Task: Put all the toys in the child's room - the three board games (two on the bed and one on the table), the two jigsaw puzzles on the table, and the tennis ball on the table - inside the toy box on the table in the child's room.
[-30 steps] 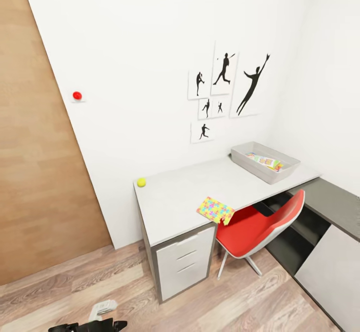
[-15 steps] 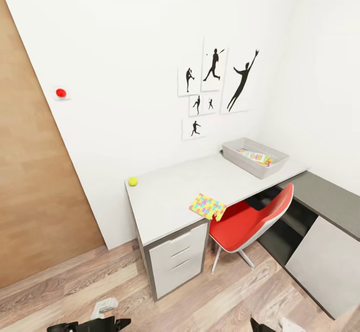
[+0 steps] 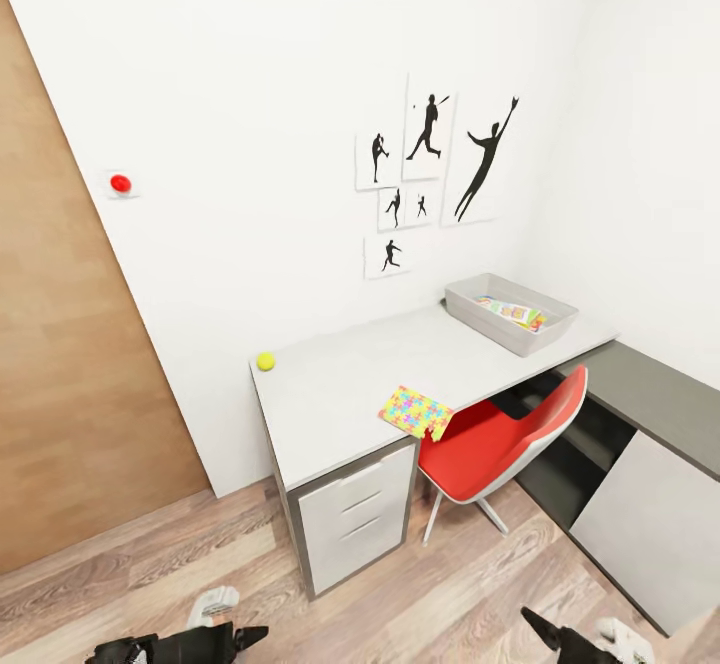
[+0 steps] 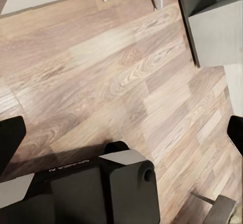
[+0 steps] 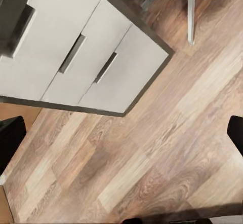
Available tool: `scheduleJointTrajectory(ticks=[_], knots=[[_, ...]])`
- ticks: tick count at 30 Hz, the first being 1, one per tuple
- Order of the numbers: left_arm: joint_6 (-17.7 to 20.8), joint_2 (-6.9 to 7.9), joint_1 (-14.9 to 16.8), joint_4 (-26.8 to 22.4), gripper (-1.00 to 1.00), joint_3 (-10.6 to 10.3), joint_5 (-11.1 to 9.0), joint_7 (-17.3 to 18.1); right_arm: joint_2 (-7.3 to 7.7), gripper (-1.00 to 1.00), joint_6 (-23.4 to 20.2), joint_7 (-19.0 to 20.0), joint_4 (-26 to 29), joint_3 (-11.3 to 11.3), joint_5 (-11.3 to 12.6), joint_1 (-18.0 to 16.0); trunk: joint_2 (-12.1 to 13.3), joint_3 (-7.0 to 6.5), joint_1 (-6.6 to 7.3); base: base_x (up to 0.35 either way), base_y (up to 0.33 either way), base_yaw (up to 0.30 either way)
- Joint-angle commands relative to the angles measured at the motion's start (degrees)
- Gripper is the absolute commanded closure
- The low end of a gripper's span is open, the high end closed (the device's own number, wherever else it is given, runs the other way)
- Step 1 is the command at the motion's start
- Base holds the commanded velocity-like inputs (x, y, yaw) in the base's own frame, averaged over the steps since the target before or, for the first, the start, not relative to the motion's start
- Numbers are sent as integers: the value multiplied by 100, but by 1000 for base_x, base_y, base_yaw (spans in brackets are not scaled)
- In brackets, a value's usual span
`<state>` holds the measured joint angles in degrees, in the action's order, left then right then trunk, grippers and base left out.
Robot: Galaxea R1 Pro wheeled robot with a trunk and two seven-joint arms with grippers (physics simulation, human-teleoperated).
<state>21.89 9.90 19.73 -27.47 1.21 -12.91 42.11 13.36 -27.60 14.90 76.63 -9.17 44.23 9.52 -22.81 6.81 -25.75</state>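
The table [image 3: 350, 399] stands against the white wall of the child's room. On it, the tennis ball [image 3: 265, 361] sits at the far left corner. A jigsaw puzzle [image 3: 415, 412] lies at the front edge by the chair. The toy box [image 3: 462, 301] stands at the table's right end with a colourful board game [image 3: 512, 313] inside. My left gripper [image 3: 235, 636] [image 4: 121, 135] and right gripper [image 3: 545, 629] [image 5: 121, 133] hang low over the floor, well short of the table. Both are open and hold nothing. The bed is out of view.
A red chair [image 3: 500, 439] is tucked under the table's right half. The white drawer cabinet [image 3: 355, 524] [image 5: 76, 57] fills the left half. A low dark grey unit [image 3: 655, 399] runs along the right wall, a wooden door [image 3: 60, 394] stands at left, and wood-plank floor [image 3: 450, 594] lies between.
From a second ago the head view has swung a little to the right. Since half a second ago both grippers have risen further into the bottom of the view. The toys have not moved.
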Motion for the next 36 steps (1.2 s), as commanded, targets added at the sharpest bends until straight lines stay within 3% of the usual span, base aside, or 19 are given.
scheduleJointTrajectory(ticks=[1,4,6,8,11,16,19,24,30,34,36], knots=[[58,-3,16,-40,-100,13,-27,30,1,-100,-125,119,24,-150,43,-1,-11,11,-4,0,0,0],[135,-56,79,-353,-100,51,-30,59,7,-100,-685,1004,144,-925,216,-8,-11,11,-4,0,0,0],[260,-155,105,-521,-100,62,-49,49,8,-100,-994,1489,196,-1269,277,-10,-11,11,-4,0,0,0],[492,-394,201,-697,-100,64,-130,12,10,-100,-1312,2008,228,-1683,317,-28,-11,11,-4,0,0,0],[672,-846,455,-795,-100,66,-298,-45,-5,-100,-1543,2444,240,-2156,347,-74,-11,11,-4,0,0,0],[719,-1295,734,-824,-100,69,-377,-255,-4,-100,-1627,2631,240,-2513,382,-95,-11,11,-4,0,0,0],[708,-1403,810,-828,-100,143,-485,-383,-6,-100,-1642,2754,200,-2794,555,-98,-11,11,-4,0,0,0],[668,-1558,842,-814,-100,270,-854,-714,11,-100,-1660,2828,173,-3043,690,-99,-11,11,-4,0,0,0],[268,-1670,848,-792,-100,297,-998,-1220,13,-100,-1693,2841,169,-3171,715,-100,-11,11,-4,0,0,0],[158,-1729,848,-739,-100,321,-1081,-1265,12,-100,-1701,2843,154,-3183,717,-100,-11,11,-4,0,0,0],[141,-1741,849,-710,-100,350,-1312,-1257,15,-100,-1703,2843,109,-3191,718,-100,-11,11,-4,0,0,0]])
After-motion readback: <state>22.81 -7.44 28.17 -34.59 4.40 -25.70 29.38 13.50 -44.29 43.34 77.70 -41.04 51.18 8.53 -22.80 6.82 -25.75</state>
